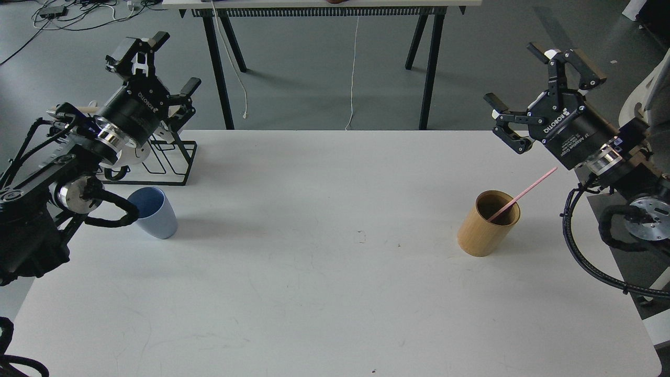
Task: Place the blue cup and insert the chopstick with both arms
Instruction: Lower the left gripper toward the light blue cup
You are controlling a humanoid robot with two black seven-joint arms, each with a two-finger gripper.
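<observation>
The blue cup (153,212) stands upright below the left end effector (166,65), which is spread wide and empty. The chopstick (522,196) leans in the wooden holder (487,225), tip slanting up-right toward the right end effector (534,91), also wide and empty.

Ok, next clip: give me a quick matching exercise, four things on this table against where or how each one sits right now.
Things:
1. blue cup
2. chopstick
3. wooden holder
4. wire rack

States:
A. leaning out of the wooden holder
B. back left of the table, behind the left arm
C. upright on the table's right side
D. upright on the table, left side, empty

Pairs: 1-D, 2-A, 3-C, 4-B
</observation>
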